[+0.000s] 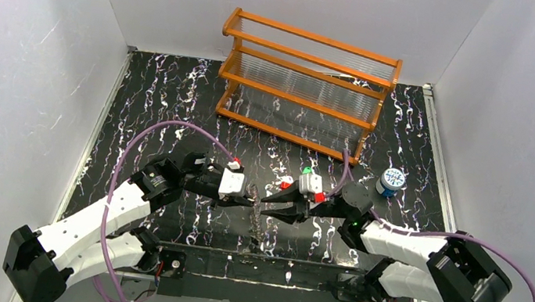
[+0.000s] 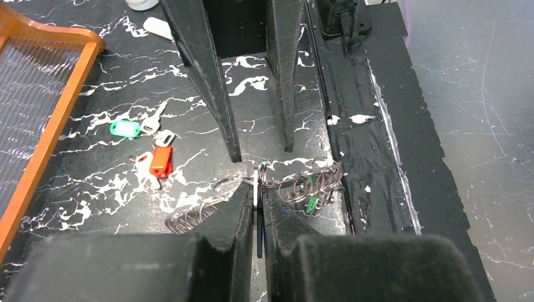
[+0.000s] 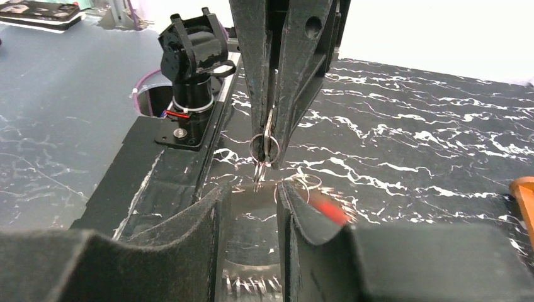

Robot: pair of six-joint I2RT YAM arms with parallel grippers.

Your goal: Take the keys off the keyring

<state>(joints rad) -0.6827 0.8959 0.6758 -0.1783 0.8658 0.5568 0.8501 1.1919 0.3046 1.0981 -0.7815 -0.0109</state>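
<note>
My left gripper (image 2: pixel 258 190) is shut on the keyring (image 2: pixel 259 234), a flat dark metal piece seen edge-on between its pads. Thin wire rings (image 2: pixel 308 182) hang off it, one with a green bit. In the right wrist view the left gripper (image 3: pixel 267 160) hangs small rings (image 3: pixel 263 150) just ahead of my right gripper (image 3: pixel 252 189), which is open with a toothed grey edge (image 3: pixel 252 283) low between its fingers. A red blur (image 3: pixel 330 211) lies beside its right finger. A green-headed key (image 2: pixel 126 129) and a red-headed key (image 2: pixel 160 160) lie loose on the table.
An orange wooden rack (image 1: pixel 305 85) stands at the back of the black marbled table (image 1: pixel 176 106). A small round blue-white lid (image 1: pixel 391 180) sits right of it. The two arm bases and a black strip (image 1: pixel 263 273) line the near edge.
</note>
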